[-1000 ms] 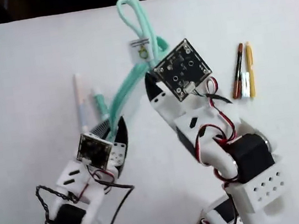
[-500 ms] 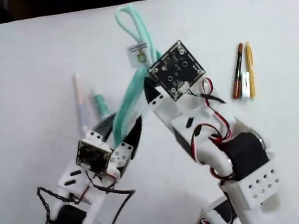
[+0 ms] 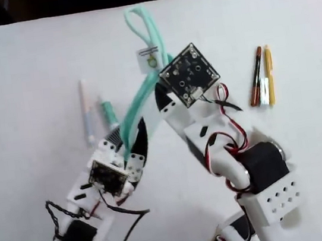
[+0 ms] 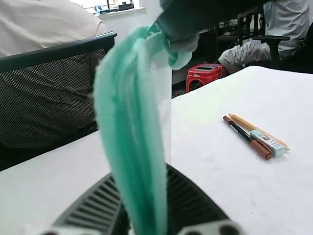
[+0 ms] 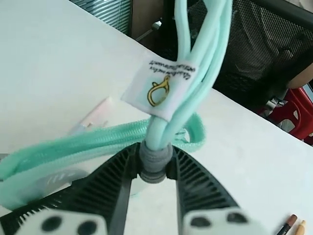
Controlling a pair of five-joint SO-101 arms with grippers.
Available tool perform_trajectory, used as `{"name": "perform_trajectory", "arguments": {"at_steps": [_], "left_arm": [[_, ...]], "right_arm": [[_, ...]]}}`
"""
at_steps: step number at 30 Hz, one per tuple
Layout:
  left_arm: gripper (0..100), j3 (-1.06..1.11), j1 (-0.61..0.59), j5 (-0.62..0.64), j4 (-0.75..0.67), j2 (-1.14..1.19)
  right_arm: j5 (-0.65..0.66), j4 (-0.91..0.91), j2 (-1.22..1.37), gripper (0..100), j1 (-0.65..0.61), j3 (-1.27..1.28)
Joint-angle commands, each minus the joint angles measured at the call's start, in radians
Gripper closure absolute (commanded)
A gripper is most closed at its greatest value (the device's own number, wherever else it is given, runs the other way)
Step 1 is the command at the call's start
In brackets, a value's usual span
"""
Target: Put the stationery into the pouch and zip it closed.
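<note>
Mint-green pouch (image 3: 139,101), centre frame: left gripper (image 4: 146,220) closed on its edge, right gripper (image 5: 155,171) clamped around its cord (image 5: 195,54); pens (image 3: 261,76) lie well apart, right.

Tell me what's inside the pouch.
Its inside is hidden: the pouch shows edge-on, held between the left gripper and right gripper. Outside it on the table lie a white pen and green pen on one side, a brown pen, yellow pen and eraser on the other.
</note>
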Motion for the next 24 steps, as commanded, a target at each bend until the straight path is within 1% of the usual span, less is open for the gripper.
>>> {"name": "perform_trajectory", "arguments": {"at_steps": [1,4,7,9,14,18,19,21,24], "left_arm": [[98,-0.083,-0.015,-0.009,0.034,0.001],[98,-0.123,-0.03,-0.015,0.071,0.001],[98,-0.106,-0.025,-0.018,0.068,0.004],[98,-0.087,-0.024,-0.018,0.041,0.004],[98,-0.078,-0.025,-0.031,0.035,0.005],[98,-0.066,-0.033,-0.034,0.035,0.005],[98,-0.057,-0.033,-0.037,0.029,0.005],[98,-0.048,-0.033,-0.038,0.029,0.005],[98,-0.048,-0.033,-0.038,0.035,0.005]], "right_arm": [[0.005,-0.01,-0.021,98.1,0.024,-0.006],[0.005,-0.005,-0.039,98.1,0.018,-0.021],[0.008,0.016,-0.084,98.1,-0.035,-0.049],[0.012,0.041,-0.116,98.1,-0.097,-0.068],[0.014,0.111,-0.157,98.1,-0.309,-0.098],[0.017,0.154,-0.153,98.1,-0.403,-0.071],[0.026,0.154,-0.15,98.1,-0.418,-0.069],[0.086,0.154,-0.148,98.1,-0.446,-0.069],[0.149,0.14,-0.147,98.1,-0.455,-0.061]]}}
